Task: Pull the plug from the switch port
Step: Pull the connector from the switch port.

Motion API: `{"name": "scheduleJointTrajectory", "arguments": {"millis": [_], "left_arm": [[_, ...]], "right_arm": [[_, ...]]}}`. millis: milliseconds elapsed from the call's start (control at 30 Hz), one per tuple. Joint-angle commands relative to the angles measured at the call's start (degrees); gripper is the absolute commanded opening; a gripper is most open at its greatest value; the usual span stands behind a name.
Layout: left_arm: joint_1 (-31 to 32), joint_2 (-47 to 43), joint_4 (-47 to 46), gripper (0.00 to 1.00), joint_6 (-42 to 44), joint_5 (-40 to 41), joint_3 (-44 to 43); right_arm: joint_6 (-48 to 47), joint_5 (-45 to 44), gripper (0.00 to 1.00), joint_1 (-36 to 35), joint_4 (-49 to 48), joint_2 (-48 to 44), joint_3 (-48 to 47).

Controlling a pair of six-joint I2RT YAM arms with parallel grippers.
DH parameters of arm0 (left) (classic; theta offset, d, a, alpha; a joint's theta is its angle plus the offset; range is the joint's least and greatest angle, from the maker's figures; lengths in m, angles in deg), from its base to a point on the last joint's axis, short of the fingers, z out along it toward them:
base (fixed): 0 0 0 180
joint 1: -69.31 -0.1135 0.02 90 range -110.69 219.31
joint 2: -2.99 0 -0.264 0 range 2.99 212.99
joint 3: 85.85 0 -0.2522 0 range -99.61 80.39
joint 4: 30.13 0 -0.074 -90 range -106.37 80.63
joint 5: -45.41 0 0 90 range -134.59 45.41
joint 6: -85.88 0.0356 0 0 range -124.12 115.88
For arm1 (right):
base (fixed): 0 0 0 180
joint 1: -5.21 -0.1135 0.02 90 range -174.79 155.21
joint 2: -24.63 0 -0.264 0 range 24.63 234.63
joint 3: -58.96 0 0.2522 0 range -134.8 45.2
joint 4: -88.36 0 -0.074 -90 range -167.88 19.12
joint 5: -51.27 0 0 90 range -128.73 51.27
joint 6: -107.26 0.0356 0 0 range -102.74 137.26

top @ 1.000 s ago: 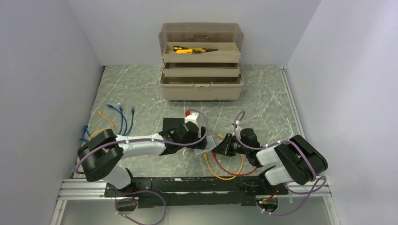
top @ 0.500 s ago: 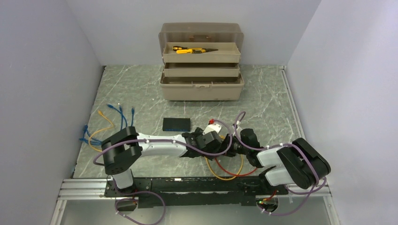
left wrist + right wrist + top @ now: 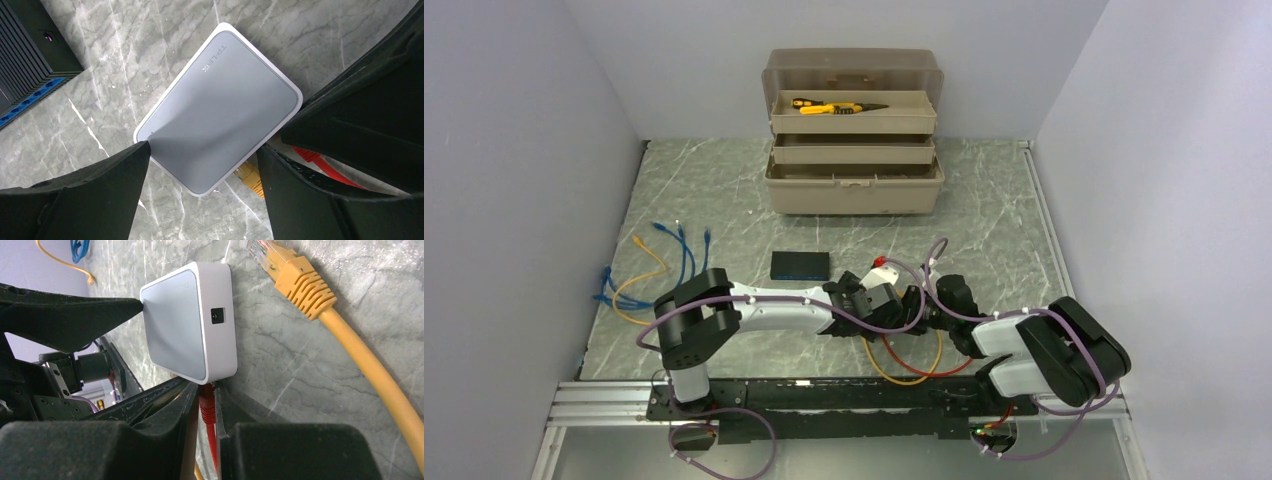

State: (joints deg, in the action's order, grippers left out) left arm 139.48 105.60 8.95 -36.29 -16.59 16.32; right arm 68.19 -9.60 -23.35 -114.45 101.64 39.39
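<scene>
The black switch (image 3: 800, 265) lies flat on the table with its blue sockets showing in the left wrist view (image 3: 25, 100); I see no cable in it. A white TP-Link box (image 3: 220, 105) lies to its right. My left gripper (image 3: 202, 150) is open over this box across its corner and edge. A red plug (image 3: 207, 402) sits in the box's lower edge. My right gripper (image 3: 207, 395) is shut on that plug. In the top view both grippers (image 3: 879, 300) (image 3: 911, 305) meet over the box and hide it.
A loose yellow cable (image 3: 300, 285) lies beside the white box, looping with the red cable (image 3: 934, 368) toward the near edge. Blue and yellow cables (image 3: 674, 250) lie at the left. An open beige toolbox (image 3: 854, 130) stands at the back.
My left gripper has turned at the white box and is still open. The right gripper has stayed at the red plug.
</scene>
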Motion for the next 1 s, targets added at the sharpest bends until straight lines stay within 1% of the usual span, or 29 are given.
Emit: {"name": "scheduleJointTrajectory", "arguments": {"millis": [0,200,433,533,600,700,800,867,967], "left_arm": [[-1.1,2.3,-0.6,0.85,-0.9,1.8,1.1],[-3.0,2.7,-2.8,0.85,-4.2,2.5,2.9],[-4.2,3.3,-5.3,0.86,-5.5,1.2,3.6],[-4.3,3.5,-6.0,0.86,-5.1,0.4,3.4],[-4.3,2.6,-7.3,0.86,-4.9,-0.4,4.3],[-4.2,-0.4,-11.3,0.87,-4.0,-2.3,7.1],[-4.2,-5.8,-17.1,0.87,-3.4,-4.8,11.0],[-4.2,-10.2,-21.1,0.88,-3.8,-5.7,13.7],[-4.2,-17.9,-26.7,0.89,-4.4,-6.0,17.1]], "right_arm": [[-2.4,0.1,0.0,-0.1,6.1,0.4,2.2],[-3.0,1.7,0.0,-0.4,10.4,-2.5,2.1],[-2.8,-0.6,0.0,-3.5,17.0,-4.4,0.1],[-2.5,-1.7,0.0,-3.9,19.2,-7.0,0.0],[-2.7,-3.8,0.0,-3.9,22.7,-10.8,-0.4],[-3.5,-9.6,0.0,-3.7,30.7,-19.7,-2.7],[-4.4,-17.0,0.0,-3.4,38.5,-27.4,-6.9],[-5.1,-22.2,0.0,-3.2,42.6,-31.0,-10.3],[-5.7,-28.5,0.0,-2.7,45.2,-35.3,-14.8]]}}
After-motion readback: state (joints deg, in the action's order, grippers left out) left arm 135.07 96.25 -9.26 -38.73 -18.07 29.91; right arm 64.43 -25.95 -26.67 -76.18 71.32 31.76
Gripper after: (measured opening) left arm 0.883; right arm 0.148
